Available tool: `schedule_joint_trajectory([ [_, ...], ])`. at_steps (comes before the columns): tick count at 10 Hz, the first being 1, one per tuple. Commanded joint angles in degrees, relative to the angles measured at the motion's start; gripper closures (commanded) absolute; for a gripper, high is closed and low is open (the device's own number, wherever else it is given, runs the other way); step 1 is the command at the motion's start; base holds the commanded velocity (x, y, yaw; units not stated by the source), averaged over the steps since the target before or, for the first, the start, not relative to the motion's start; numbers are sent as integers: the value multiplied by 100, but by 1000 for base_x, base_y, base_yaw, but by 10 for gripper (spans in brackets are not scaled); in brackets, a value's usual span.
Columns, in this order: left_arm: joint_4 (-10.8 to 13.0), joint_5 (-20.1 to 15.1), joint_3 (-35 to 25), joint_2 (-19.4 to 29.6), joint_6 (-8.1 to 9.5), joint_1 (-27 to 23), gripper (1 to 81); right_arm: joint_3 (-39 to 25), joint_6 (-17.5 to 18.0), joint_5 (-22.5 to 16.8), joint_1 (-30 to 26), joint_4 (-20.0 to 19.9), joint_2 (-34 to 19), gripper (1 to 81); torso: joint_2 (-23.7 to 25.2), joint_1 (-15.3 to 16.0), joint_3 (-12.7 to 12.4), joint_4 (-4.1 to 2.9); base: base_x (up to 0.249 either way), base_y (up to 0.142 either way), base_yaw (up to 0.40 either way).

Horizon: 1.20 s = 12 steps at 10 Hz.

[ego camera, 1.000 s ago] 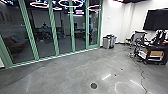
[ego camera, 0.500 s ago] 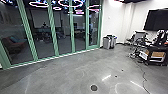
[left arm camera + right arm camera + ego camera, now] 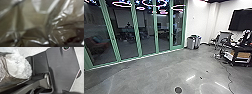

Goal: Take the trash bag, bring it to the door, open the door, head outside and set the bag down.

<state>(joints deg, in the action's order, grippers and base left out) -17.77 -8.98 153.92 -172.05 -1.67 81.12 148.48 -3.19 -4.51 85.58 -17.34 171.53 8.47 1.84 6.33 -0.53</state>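
Looming close to left end effector: creased trash bag (image 3: pixel 36 20); contact unclear

Door frames (image 3: pixel 137 32): green | chair (image 3: pixel 99 48) behind frames, from where I stand: rusty red, cushion (image 3: pixel 96 39) teal | wall (image 3: pixel 196 22) beside frames: plain white | bins (image 3: pixel 191 43) near frames: grey | floor (image 3: pixel 151 72) before frames: grey, white streaks | trash bag (image 3: pixel 35 18): brownish, silvery glints

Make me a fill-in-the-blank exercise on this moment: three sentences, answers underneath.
1. The frames around the tall glass panes are coloured ____.
2. The trash bag, close up in the left wrist view, is made of shiny, crinkled ____.
3. In the head view, a thin dark cable trails across the grey ____.

Missing words: green; plastic; floor.
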Motion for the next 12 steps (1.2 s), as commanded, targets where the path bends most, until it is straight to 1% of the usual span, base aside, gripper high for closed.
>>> schedule_joint_trajectory([
  [1, -16, -376, -2, 3, -44, -347, 811, -22, -23, -376, -300, 20, 6, 10, 0, 0, 0, 0, 133, 0, 0],
  [5, -15, -376, -2, 3, -44, -355, 811, -13, -15, -375, -282, 20, 6, 10, 0, 0, 0, 0, 133, 0, 0],
  [7, -7, -376, -2, 3, -44, -355, 811, -13, -15, -375, -282, 20, 6, 10, 0, 0, 0, 0, 133, -30, 0],
  [11, -7, -376, -2, 3, -44, -355, 811, -13, -15, -375, -282, 20, 6, 10, 0, 0, 0, 0, 130, -60, 0],
  [12, -7, -376, -2, 3, -44, -347, 811, -13, -15, -375, -282, 20, 6, 10, 0, 0, 0, 0, 126, 0, 0],
])
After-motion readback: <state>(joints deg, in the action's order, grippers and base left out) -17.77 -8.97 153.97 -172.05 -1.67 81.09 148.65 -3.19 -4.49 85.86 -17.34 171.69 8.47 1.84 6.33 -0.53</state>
